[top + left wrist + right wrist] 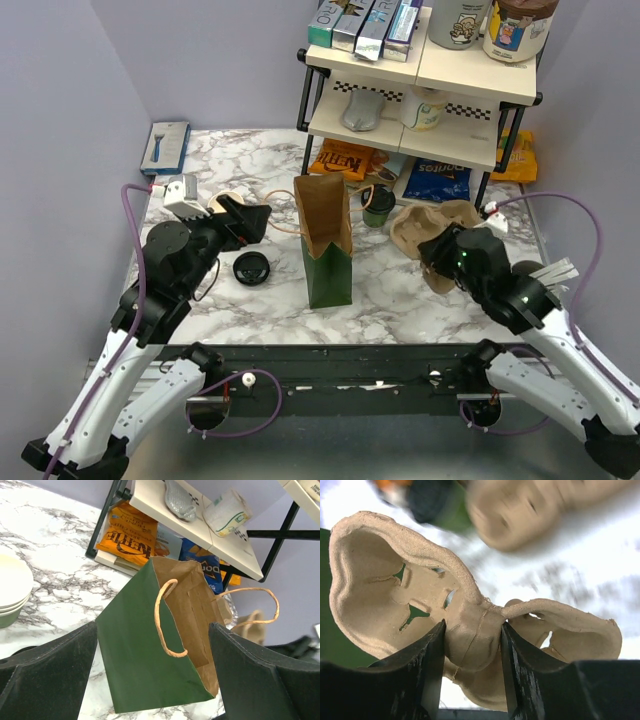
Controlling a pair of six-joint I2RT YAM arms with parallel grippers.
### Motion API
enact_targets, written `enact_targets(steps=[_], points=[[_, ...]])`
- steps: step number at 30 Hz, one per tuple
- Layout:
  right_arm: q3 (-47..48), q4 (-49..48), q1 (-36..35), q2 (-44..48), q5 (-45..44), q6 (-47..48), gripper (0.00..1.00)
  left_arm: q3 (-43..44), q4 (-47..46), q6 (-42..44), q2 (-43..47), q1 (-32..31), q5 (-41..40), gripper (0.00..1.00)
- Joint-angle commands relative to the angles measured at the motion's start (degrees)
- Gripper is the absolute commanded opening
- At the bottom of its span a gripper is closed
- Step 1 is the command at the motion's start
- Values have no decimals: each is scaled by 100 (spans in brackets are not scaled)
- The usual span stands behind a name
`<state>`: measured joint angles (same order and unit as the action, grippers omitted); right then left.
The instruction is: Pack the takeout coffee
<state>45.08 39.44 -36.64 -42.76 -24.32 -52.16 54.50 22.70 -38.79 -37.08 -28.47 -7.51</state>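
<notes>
Straight ahead of your left tool (pixel 258 220) the paper bag (pixel 150 655) stands upright on the desk (pixel 400 300), mouth up, between your two tools. The lid (pixel 251 268) lies flat on the desk just behind that tool, toward the bases and left of the bag. A stack of paper cups sits to that tool's left. One pulp carrier (pixel 385 580) sits between the fingers of your right tool (pixel 472 645), touching both. Ahead of it the other carriers (pixel 425 222) lie on the desk. The coffee cup (pixel 378 205) stands just beyond them, before the shelf rack (pixel 470 85). Snack bags (pixel 345 158) lie under the rack's lowest shelf.
</notes>
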Motion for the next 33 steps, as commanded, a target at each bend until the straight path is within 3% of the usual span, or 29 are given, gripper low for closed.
enact_targets(steps=[1, 6, 10, 13, 14, 17, 21, 22, 28, 33], points=[[684, -1690, 8, 102, -136, 2364, 41, 87, -2, 90, -71, 17, 65, 98], [1950, -2879, 8, -512, 777, 3702, 41, 166, 85, 55, -98, 8, 276, 98], [3206, -3013, 8, -1364, 1963, 4711, 43, 228, 348, -32, -10, 8, 486, 99], [3981, -2951, 17, -2059, 3316, 6036, 37, 263, 585, -59, 25, 17, 636, 99], [4113, -2890, 17, -2191, 4215, 6443, 37, 289, 665, -68, 17, 8, 628, 99], [4788, -2251, 26, -2876, 5686, 7683, 38, 342, 885, -111, 8, 17, 715, 99], [6283, -29, 34, -3913, 6789, 9272, 37, 27, 886, -383, 209, 8, 881, 99], [6468, 637, 26, -4080, 6895, 10051, 37, -9, 894, -419, 245, 8, 848, 99], [7445, 2048, 17, -4837, 6432, 11831, 37, 96, 1227, -428, 298, 8, 803, 99], [6912, 1999, -255, -4751, 5264, 12625, 39, 166, 1307, -419, 263, 17, 584, 99]])
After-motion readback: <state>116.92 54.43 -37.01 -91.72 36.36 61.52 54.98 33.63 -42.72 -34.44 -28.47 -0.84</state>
